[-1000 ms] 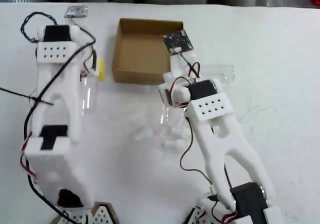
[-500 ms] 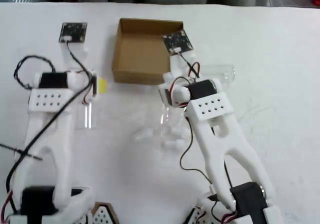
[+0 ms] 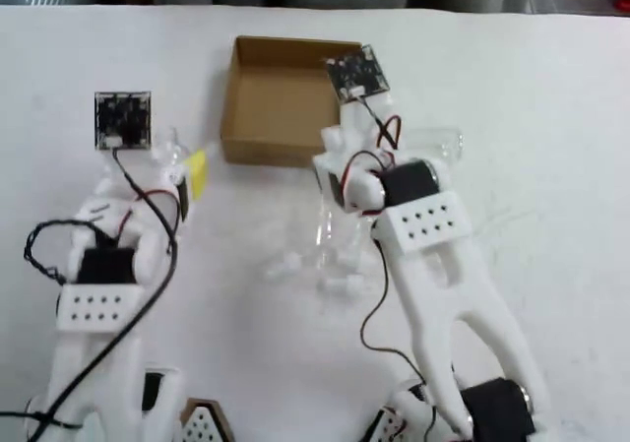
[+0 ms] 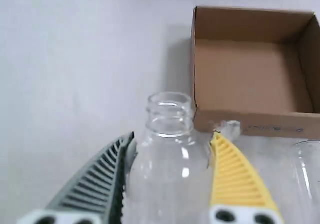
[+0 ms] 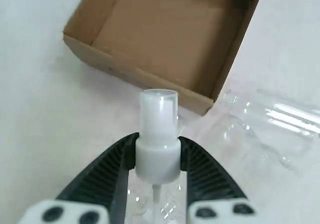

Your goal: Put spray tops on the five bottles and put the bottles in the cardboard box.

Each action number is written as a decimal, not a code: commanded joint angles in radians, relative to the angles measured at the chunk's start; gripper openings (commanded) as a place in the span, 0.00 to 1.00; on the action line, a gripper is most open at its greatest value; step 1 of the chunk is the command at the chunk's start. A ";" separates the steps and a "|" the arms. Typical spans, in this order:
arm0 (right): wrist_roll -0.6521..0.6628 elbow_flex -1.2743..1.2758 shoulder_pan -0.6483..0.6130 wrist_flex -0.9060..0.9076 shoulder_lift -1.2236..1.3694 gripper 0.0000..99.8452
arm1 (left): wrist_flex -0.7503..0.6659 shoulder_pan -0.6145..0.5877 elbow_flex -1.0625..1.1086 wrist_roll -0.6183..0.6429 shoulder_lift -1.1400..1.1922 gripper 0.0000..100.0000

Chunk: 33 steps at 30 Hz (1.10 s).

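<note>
In the left wrist view my left gripper [image 4: 173,135] is shut on a clear, uncapped bottle [image 4: 170,159] that stands upright between the grey and yellow fingers. From above, that gripper [image 3: 183,169] sits left of the cardboard box [image 3: 281,97]. My right gripper [image 5: 158,140] is shut on a white spray top [image 5: 158,129] with its tube hanging down, just in front of the box [image 5: 165,34]. The box [image 4: 245,69] has nothing inside.
One clear bottle [image 3: 433,145] lies right of the box. More clear bottles [image 3: 325,233] and loose white spray tops [image 3: 285,263] are scattered under the right arm at the table's middle. The white table has free room at the far left and far right.
The left arm has drawn back toward the near edge, bringing the bottle with it. The right arm has shifted slightly and still holds the spray top.
</note>
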 commanded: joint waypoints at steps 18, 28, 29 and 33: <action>-0.008 -0.368 -0.127 -0.352 -0.361 0.02 | -0.252 0.229 0.321 -0.002 -0.610 0.09; -0.020 -0.471 -0.259 -0.429 -0.361 0.02 | -0.258 0.386 0.486 -0.006 -0.891 0.09; -0.044 -0.471 -0.274 -0.429 -0.361 0.02 | -0.258 0.387 0.503 -0.006 -0.915 0.09; -0.135 -0.471 -0.295 -0.427 -0.358 0.02 | -0.258 0.383 0.537 -0.008 -0.955 0.09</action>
